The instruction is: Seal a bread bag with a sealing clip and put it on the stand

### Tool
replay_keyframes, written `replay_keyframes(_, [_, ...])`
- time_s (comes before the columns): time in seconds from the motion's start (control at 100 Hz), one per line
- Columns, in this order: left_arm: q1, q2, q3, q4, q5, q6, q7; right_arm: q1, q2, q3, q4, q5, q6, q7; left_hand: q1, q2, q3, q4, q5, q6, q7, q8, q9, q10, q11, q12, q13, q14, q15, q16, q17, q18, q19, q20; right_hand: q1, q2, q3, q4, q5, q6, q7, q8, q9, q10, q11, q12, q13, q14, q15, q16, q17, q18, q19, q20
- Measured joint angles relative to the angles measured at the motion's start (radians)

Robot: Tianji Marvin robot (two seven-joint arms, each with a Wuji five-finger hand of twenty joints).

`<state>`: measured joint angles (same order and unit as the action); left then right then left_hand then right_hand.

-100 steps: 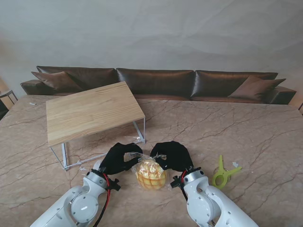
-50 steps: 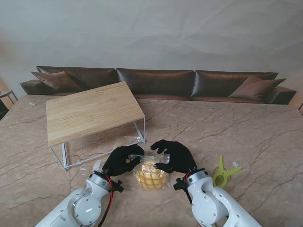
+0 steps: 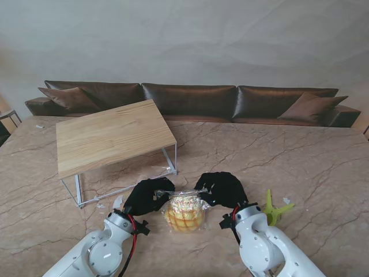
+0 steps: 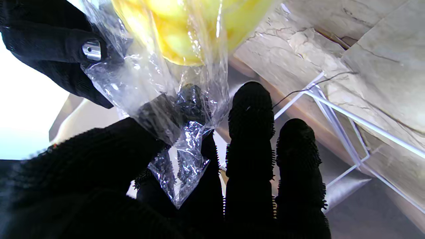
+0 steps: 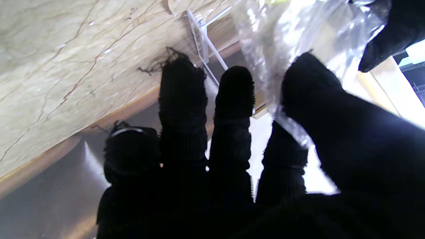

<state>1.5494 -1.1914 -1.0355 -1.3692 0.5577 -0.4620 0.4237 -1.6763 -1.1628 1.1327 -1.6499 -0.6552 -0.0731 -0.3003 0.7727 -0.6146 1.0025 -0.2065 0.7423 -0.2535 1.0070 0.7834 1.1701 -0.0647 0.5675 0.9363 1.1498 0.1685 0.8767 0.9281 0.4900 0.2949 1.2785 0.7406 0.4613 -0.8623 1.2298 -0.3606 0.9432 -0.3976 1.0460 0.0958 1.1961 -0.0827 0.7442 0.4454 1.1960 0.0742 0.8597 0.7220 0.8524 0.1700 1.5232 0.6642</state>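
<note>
Since earlier frame: right hand (image 3: 222,188) shifted rightward, toward sealing clip (image 3: 273,210); left hand (image 3: 149,195) barely moved. Bread bag (image 3: 184,211) rests on surface (image 3: 300,161) between both hands, film neck stretched across top. Left hand: thumb and finger clamped on film. Right hand: thumb pinches film too, other fingers apart. Clip lies just right of right hand, long axis pointing away from me; right hand nearer. Stand (image 3: 112,137) far-left of left hand.
</note>
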Motion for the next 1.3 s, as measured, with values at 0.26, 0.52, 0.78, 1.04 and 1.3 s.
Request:
replay_keyframes(0.26, [0.004, -0.004, -0.009, 0.004, -0.001, 0.014, 0.017, -0.051, 0.009, 0.073, -0.037, -0.008, -0.006, 0.020, -0.004, -0.011, 0.016, 0.000, 0.008, 0.000, 0.000, 0.014, 0.008, 0.003, 0.017, 0.001, 0.000, -0.001, 0.000, 0.000, 0.006, 0.000, 0.010, -0.002, 0.009, 0.026, -0.009, 0.000, -0.083, 0.041, -0.036, -0.011, -0.057, 0.000, -0.036, 0.003, -0.082, 0.000, -0.103, -0.023, -0.117, -0.007, -0.076, -0.045])
replay_keyframes(0.52, [0.015, -0.003, -0.023, -0.001, 0.006, 0.020, 0.028, -0.157, 0.036, 0.275, -0.132, -0.125, -0.098, 0.182, -0.013, -0.021, 0.033, 0.000, 0.010, 0.000, 0.000, 0.025, 0.015, 0.003, 0.023, 0.002, 0.001, -0.001, 0.000, 0.000, 0.010, 0.000, 0.013, -0.009, -0.073, 0.037, -0.009, 0.110, -0.181, 0.124, -0.250, 0.135, -0.208, -0.011, -0.088, -0.045, -0.216, -0.038, -0.343, -0.144, -0.343, -0.034, -0.427, -0.105])
replay_keyframes(0.78, [0.017, -0.002, -0.024, -0.008, 0.007, 0.022, 0.025, -0.238, 0.069, 0.443, -0.148, -0.242, -0.202, 0.269, -0.013, -0.021, 0.033, 0.000, 0.010, 0.000, 0.000, 0.026, 0.015, 0.003, 0.025, 0.003, 0.001, -0.001, 0.000, 0.000, 0.010, 0.000, 0.023, -0.010, -0.048, 0.037, 0.167, 0.208, -0.308, 0.136, -0.294, 0.165, -0.294, -0.027, -0.265, -0.167, -0.328, -0.115, -0.606, -0.390, -0.436, -0.188, -0.675, -0.380])
replay_keyframes(1.04, [0.019, -0.002, -0.027, -0.011, 0.008, 0.014, 0.027, -0.261, 0.107, 0.514, -0.126, -0.432, -0.286, 0.376, -0.013, -0.021, 0.033, 0.000, 0.010, 0.000, 0.000, 0.026, 0.015, 0.003, 0.025, 0.011, 0.001, -0.002, 0.000, 0.000, 0.010, 0.000, 0.023, -0.010, -0.046, -0.095, 0.198, 0.233, -0.584, 0.226, -0.351, 0.166, -0.637, -0.031, -0.340, -0.186, -0.660, -0.174, -0.691, -0.532, -0.657, -0.300, -0.952, -0.593])
replay_keyframes(1.3, [0.031, -0.002, -0.042, -0.022, 0.011, 0.010, 0.027, -0.269, 0.121, 0.539, -0.100, -0.323, -0.287, 0.466, -0.013, -0.021, 0.033, 0.000, 0.010, -0.001, 0.000, 0.026, 0.015, 0.003, 0.025, 0.016, 0.001, -0.002, 0.000, 0.000, 0.010, 0.000, 0.023, -0.010, -0.034, -0.060, 0.199, 0.216, -0.683, 0.265, -0.362, 0.157, -0.760, -0.014, -0.333, -0.186, -0.770, -0.180, -0.680, -0.534, -0.732, -0.305, -0.993, -0.617])
